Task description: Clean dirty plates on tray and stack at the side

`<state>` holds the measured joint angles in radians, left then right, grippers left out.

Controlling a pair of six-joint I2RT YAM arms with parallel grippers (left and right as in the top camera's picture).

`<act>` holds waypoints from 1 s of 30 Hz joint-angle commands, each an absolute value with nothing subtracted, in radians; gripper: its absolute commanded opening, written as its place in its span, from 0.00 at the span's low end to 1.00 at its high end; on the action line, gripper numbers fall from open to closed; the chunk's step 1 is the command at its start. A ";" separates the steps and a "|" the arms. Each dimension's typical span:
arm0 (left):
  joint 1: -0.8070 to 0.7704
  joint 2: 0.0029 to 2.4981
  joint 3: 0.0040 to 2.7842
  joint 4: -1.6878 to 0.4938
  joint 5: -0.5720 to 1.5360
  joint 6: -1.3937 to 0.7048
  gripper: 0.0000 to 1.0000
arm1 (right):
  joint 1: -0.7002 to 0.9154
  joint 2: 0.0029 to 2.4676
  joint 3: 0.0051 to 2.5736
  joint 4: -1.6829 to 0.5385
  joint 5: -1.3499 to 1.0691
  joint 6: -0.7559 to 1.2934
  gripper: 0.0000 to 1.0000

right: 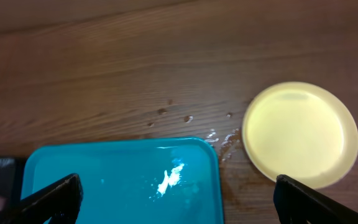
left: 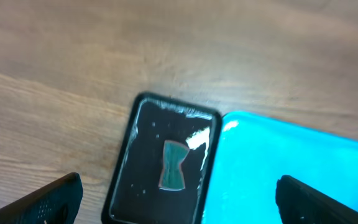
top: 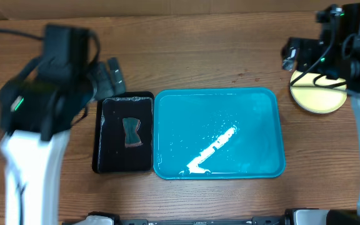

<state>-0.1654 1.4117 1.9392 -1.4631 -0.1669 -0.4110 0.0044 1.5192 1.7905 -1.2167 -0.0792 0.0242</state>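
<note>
sitting on the counter (top: 199, 56) right of the tray (top: 261, 106), the plates (top: 318, 95) are showing only a pale yellow top one; the tray is lying bare and wet, so stacking is looking done and the arms are likely needing to pull clear. the right gripper (right: 176, 190) is hovering wide open, empty, above them; the left gripper (left: 176, 190) is hanging likewise over the black tray (top: 108, 137).
</note>
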 commanded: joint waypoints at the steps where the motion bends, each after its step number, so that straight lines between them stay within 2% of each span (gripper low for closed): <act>1: -0.164 1.282 1.993 -1.494 -0.190 -0.396 1.00 | 0.072 1.467 1.809 -1.213 -0.005 -0.035 1.00; 12: -0.164 1.023 1.993 -1.523 -0.245 -0.381 0.99 | 0.124 1.457 1.806 -1.226 0.033 -0.034 1.00; 30: -0.164 1.014 1.991 -1.575 -0.244 -0.381 0.99 | 0.124 1.457 1.806 -1.226 0.033 -0.034 1.00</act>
<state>-0.1654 1.0111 1.9888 -1.5757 -0.2222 -0.4072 0.1234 1.4689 1.7905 -1.2289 0.0265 -0.0269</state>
